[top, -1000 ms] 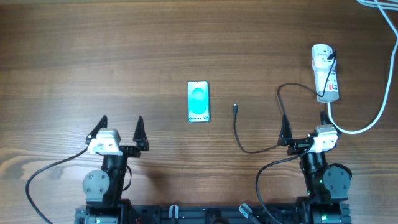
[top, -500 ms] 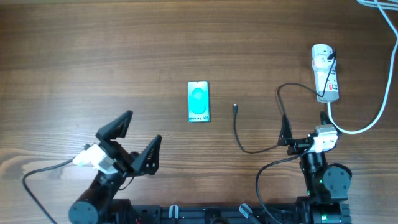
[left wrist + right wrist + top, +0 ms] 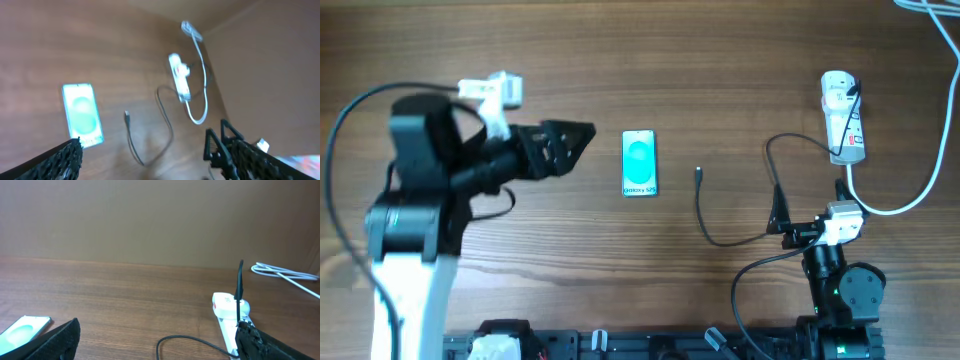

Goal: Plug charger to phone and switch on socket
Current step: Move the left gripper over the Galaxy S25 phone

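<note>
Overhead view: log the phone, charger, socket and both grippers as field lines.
phone: lying flat, screen up and lit blue
charger: plug tip lies free right of the phone, not plugged in; cable loops toward the socket
socket: far right, white lead trailing off
left gripper: open, empty, left of the phone
right gripper: open, empty, below the socket

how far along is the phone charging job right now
Done: nothing yet. The charger lies loose on the table, its plug tip right of the phone, not touching it. In hand: the left gripper hovers open and empty beside the phone; the right gripper sits open near its base. Left: plugging the charger into the phone, then switching on the socket.
</note>
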### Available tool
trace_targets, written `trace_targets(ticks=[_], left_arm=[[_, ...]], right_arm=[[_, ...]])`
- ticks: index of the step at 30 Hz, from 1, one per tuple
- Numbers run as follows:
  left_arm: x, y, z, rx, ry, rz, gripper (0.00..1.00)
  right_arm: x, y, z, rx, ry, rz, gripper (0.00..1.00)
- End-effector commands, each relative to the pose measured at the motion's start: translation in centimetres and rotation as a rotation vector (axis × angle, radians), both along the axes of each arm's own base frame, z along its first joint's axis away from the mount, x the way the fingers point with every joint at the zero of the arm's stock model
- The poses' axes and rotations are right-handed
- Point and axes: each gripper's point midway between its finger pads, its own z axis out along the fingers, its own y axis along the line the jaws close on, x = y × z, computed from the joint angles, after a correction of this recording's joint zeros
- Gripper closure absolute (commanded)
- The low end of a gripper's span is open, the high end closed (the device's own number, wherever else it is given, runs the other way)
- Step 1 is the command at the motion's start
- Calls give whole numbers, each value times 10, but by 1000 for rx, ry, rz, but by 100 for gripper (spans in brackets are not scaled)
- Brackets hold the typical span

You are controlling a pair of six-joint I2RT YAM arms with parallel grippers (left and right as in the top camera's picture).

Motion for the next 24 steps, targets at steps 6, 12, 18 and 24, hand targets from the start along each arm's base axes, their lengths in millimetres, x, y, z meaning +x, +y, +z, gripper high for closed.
trace_targets(ticks=[6,12,18,24], left_arm=[[8,-26,-38,253,251,27,1],[9,-15,-56,530,536,196,0],[12,-54,-92,590,598,122,0],[15,-85,-103,587,574,78,0]], right_arm=[[0,0,1,-17,-9,-4,0],[0,0,2,-17,-10,-4,0],[0,0,2,-17,-10,-4,0],[0,0,2,-17,-10,-4,0]])
